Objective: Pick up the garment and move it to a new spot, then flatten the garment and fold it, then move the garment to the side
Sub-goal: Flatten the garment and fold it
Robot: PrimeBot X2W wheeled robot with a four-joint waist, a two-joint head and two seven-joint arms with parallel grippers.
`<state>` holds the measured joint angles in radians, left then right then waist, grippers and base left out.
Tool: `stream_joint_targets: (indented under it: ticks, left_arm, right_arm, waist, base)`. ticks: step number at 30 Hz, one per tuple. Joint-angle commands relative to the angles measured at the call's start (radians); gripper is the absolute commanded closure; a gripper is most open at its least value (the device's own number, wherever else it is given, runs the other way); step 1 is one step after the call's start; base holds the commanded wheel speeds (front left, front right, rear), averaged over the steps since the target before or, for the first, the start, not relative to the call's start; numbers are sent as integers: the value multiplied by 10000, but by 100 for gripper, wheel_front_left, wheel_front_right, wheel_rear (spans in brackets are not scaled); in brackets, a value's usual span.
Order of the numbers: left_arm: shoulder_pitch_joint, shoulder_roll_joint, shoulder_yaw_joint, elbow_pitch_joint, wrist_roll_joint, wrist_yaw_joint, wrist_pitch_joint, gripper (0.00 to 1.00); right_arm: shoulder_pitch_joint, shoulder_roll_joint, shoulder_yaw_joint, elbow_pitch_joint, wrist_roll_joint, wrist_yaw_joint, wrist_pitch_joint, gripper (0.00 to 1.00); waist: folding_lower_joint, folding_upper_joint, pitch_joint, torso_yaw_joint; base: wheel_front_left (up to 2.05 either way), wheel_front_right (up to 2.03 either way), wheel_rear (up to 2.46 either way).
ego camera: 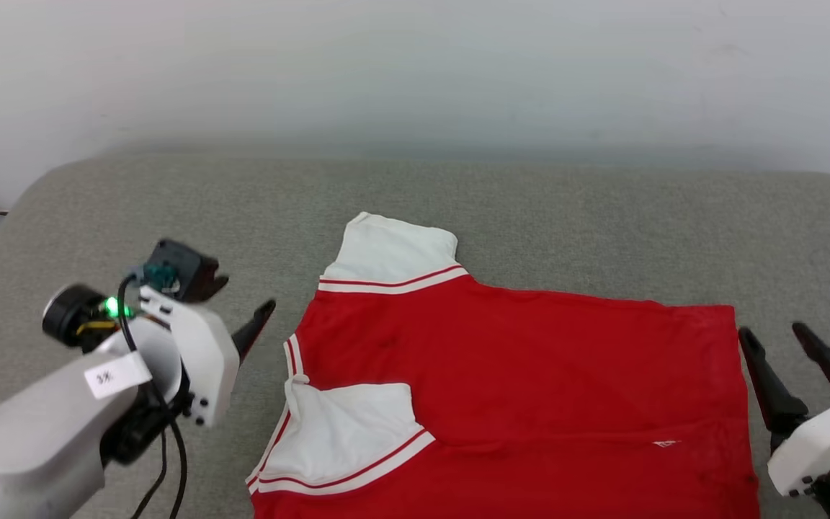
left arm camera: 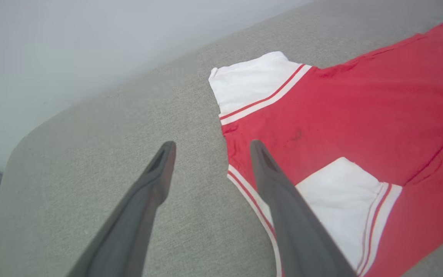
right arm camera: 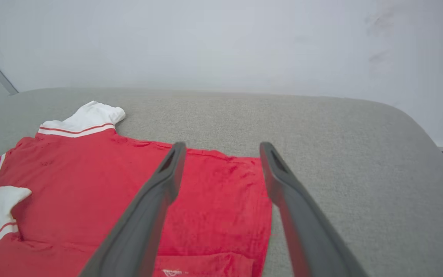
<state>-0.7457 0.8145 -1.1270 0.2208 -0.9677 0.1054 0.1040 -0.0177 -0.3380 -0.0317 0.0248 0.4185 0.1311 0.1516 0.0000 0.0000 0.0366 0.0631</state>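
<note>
Now the garment [ego camera: 516, 375] is lying flat on the grey desk [ego camera: 530, 202], its white sleeves pointing left, the near one sitting on the red part; the left gripper [ego camera: 242, 295] is hanging wide open by its left edge, holding nothing; the right gripper [ego camera: 774, 333] is hanging wide open by its right edge, empty too.

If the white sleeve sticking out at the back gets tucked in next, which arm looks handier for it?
Probably left: the left jaws hang open beside the collar end of the garment, close to the far sleeve. The right jaws stand open by the hem.
</note>
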Motion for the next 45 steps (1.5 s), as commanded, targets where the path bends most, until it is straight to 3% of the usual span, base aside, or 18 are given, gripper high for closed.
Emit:
stream_joint_targets:
  ticks: [1, 5, 11, 18, 22, 29, 45]
  left_arm:
    - [-173, -92, 64, 56, 91, 28, -116, 0]
    - [-967, -376, 371, 450, 267, -79, -357, 0]
    - [-2366, -884, 771, 1477, 269, -722, -332, 0]
    - [-4163, -1422, 699, 2839, -197, -1746, 1594, 0]
    - [-5009, -1666, 596, 3466, -596, -2023, 3026, 0]
    - [-6021, -1948, 364, 4223, -1140, -2202, 5140, 0]
    - [-5890, -1726, -465, 5294, -1114, -2313, 6390, 0]
  right_arm:
    - [-106, 187, -67, -160, -156, -8, -173, 0]
    - [-310, 729, -196, -847, -691, -8, -638, 0]
    - [-576, 1108, 188, -1618, -1042, -9, -500, 0]
    - [-1101, 1067, 443, -2002, -1161, -8, -525, 0]
    - [-1301, 1053, 570, -2114, -1201, -8, -554, 0]
    - [-1702, 1019, 730, -2224, -1235, -8, -598, 0]
    - [-2326, 971, 1067, -1958, -1165, -10, -786, 0]
  waist:
    - [0, 0, 153, -131]
    - [0, 0, 616, -405]
    - [0, 0, 1697, -893]
    - [0, 0, 2859, -1375]
    - [0, 0, 3396, -1567]
    - [0, 0, 4286, -1801]
    - [0, 0, 5065, -2177]
  base:
    - [0, 0, 0]
    - [0, 0, 0]
    - [0, 0, 0]
    - [0, 0, 0]
    - [0, 0, 0]
    - [0, 0, 0]
    - [0, 0, 0]
